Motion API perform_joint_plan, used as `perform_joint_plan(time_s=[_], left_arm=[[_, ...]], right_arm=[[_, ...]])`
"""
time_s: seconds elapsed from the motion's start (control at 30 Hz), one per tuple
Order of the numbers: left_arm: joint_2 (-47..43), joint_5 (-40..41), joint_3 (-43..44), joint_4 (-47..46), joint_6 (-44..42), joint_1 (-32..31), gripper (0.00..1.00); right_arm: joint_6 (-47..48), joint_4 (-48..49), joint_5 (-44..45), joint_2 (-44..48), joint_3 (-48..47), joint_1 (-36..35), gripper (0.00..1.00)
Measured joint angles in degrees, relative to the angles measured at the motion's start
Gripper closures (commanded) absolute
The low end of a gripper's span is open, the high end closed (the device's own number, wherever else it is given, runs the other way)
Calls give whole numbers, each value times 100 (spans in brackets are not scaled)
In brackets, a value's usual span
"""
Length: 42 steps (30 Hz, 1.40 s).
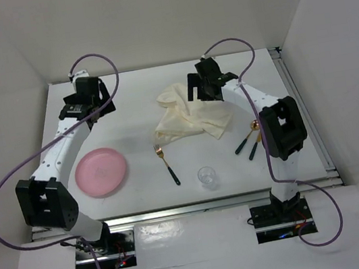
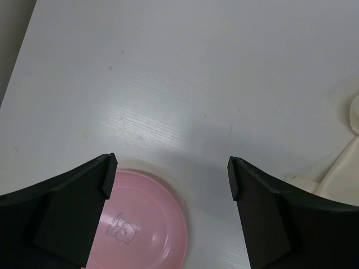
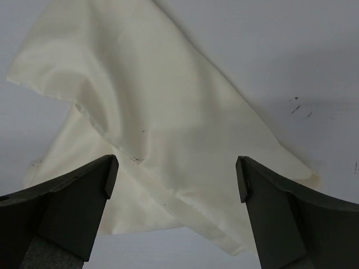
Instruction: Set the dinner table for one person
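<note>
Glass (image 1: 207, 176), fork (image 1: 166, 164) and pink plate (image 1: 102, 172) sit nearest the bases on the dinner table (image 1: 131, 87), which spreads beneath both arms. Farther back, crumpled cream cloth (image 1: 191, 119), longer left-to-right, lies directly under the right gripper (image 3: 175, 176), jaws spread, empty. Left gripper (image 2: 171, 174), likewise spread, hangs over bare tabletop, well apart from the cloth.

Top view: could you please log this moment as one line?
left hand open, empty; right hand open above cloth; plate, fork, glass on table
</note>
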<state>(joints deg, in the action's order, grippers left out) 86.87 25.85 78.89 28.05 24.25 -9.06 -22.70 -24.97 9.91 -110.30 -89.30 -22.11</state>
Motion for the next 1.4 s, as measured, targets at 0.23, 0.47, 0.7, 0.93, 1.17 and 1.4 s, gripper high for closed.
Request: perform_joint_plan(time_s=[0.23, 0.47, 0.7, 0.93, 1.17, 1.4], left_arm=[[302, 236, 382, 544, 17, -192, 3], [308, -540, 367, 667, 118, -192, 19], [691, -2214, 332, 586, 184, -234, 25], [1191, -3617, 162, 317, 358, -398, 25], [1379, -4636, -212, -50, 577, -492, 21], [1572, -4911, -459, -313, 643, -584, 23]], right_arm=[[-48, -107, -26, -57, -90, 63, 0], [153, -352, -76, -732, -918, 55, 0], [907, -433, -297, -1648, -2153, -46, 8], [1823, -308, -503, -2520, -3189, -413, 8], [2452, 7, -586, -2850, -3342, -1038, 6], [2623, 188, -649, -3165, -3668, -1220, 15]])
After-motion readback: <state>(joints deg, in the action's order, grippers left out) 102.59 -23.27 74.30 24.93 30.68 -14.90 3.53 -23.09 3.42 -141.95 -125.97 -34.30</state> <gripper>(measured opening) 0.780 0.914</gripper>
